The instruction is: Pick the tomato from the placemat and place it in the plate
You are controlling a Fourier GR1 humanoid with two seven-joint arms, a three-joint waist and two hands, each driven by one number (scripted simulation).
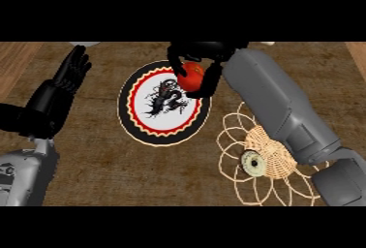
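Right hand (196, 58) grasps the tomato (190, 77) above the plate's (136, 127) far-right rim. Placemat (247, 186) lies toward the counter's near-right edge. Left hand (70, 72) released, fingers straight, near left edge.

No readable text (plate (136, 127) bears only artwork).

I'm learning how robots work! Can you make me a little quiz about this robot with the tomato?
1. True or false: the right hand has its fingers curled round the tomato.
2. What is the tomato above? A) the plate B) the wicker placemat C) the bare counter
3. Fill in: the left hand rests open at the view's ____ side.

Key: 1 true; 2 A; 3 left.
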